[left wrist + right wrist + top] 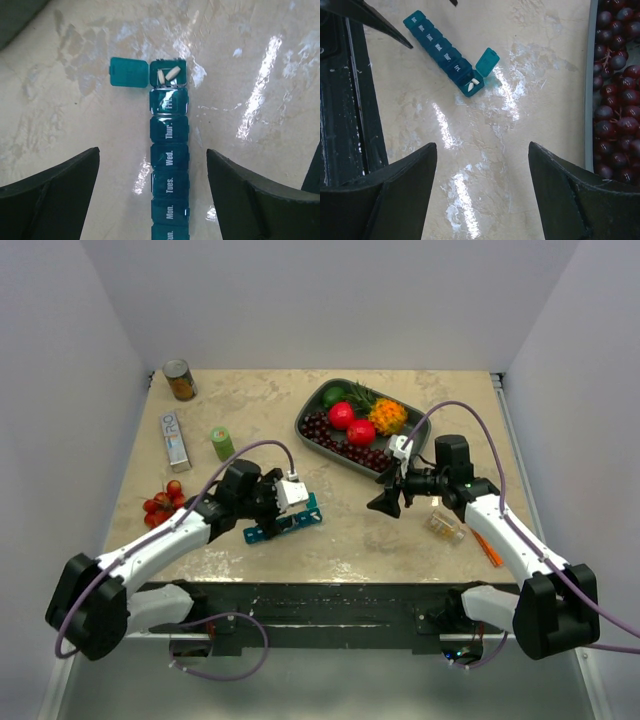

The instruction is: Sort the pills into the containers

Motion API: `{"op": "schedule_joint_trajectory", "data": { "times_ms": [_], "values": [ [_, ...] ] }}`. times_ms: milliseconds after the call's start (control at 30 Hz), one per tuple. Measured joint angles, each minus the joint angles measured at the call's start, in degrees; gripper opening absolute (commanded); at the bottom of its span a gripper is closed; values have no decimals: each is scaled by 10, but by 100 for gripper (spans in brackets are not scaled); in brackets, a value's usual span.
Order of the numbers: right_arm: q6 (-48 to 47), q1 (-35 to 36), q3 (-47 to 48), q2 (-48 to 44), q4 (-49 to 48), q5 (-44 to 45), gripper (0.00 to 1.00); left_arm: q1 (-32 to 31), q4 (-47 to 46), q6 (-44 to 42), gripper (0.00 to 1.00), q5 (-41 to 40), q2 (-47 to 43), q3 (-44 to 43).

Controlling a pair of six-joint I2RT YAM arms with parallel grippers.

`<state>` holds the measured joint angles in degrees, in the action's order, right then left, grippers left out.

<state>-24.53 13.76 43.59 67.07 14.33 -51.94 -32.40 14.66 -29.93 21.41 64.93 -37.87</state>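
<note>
Left gripper and right gripper jaws both spread, empty; a sloppy left dip onto the pill organizer could scatter its pills.

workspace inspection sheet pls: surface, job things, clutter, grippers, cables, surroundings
surface: beige tabletop, glossy, no spills seen
job's things: teal pill organizer lying flat; end compartment open with pale pills inside; other visible lids shut
clutter: fruit tray, can, white tube, green cylinder, small red fruits, clear packet
grippers: left gripper open, above the organizer, empty; right gripper open, empty
cables: purple cable looped along each arm
surroundings: plain grey walls
</note>
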Motion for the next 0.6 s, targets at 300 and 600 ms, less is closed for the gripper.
{"op": "schedule_joint_trajectory", "data": {
  "times_ms": [300, 600],
  "values": [
    [8, 0, 0, 0, -2, 0, 61, -29, 10, -58, 90, -35, 76, 3],
    [30, 0, 0, 6, -11, 0, 53, -37, -14, -73, 77, -73, 100, 24]
  ]
}}
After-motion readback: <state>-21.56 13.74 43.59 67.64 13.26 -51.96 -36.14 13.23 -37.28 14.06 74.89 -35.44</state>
